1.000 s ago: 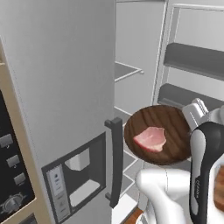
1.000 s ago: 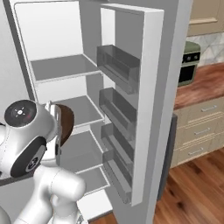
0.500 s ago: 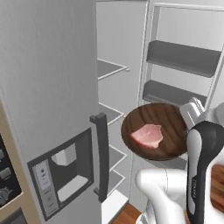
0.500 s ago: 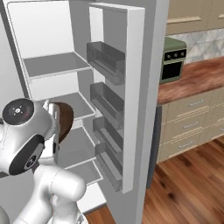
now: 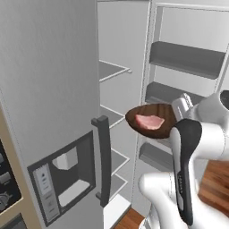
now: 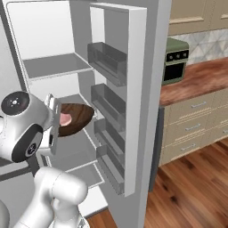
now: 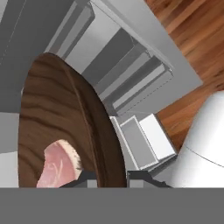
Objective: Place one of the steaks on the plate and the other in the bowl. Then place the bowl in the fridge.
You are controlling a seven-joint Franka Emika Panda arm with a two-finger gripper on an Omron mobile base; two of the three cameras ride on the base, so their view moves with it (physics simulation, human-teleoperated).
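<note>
My gripper (image 7: 113,178) is shut on the rim of the dark brown bowl (image 7: 57,109), one finger on each side of the edge. A pink-red steak (image 7: 59,166) lies inside the bowl. In the left base view the bowl (image 5: 156,120) with the steak (image 5: 149,121) hangs tilted in front of the open fridge (image 5: 49,89), at the height of its middle shelves, with the gripper (image 5: 181,106) at its right rim. From the right, the bowl (image 6: 76,116) and steak (image 6: 65,119) sit just beside the fridge's (image 6: 147,89) inner shelf. The plate is out of view.
The fridge's right door (image 6: 133,102) stands open with several bins (image 6: 109,60) facing the bowl. Its left door (image 5: 67,174) is closed, with a dark handle (image 5: 103,161). A wooden counter (image 6: 196,78) with drawers and a green appliance (image 6: 176,60) lie to the right.
The whole scene has shifted in both base views, so the base has driven. The bowl with the steak stays in my gripper and now stands closer to the fridge's shelves.
</note>
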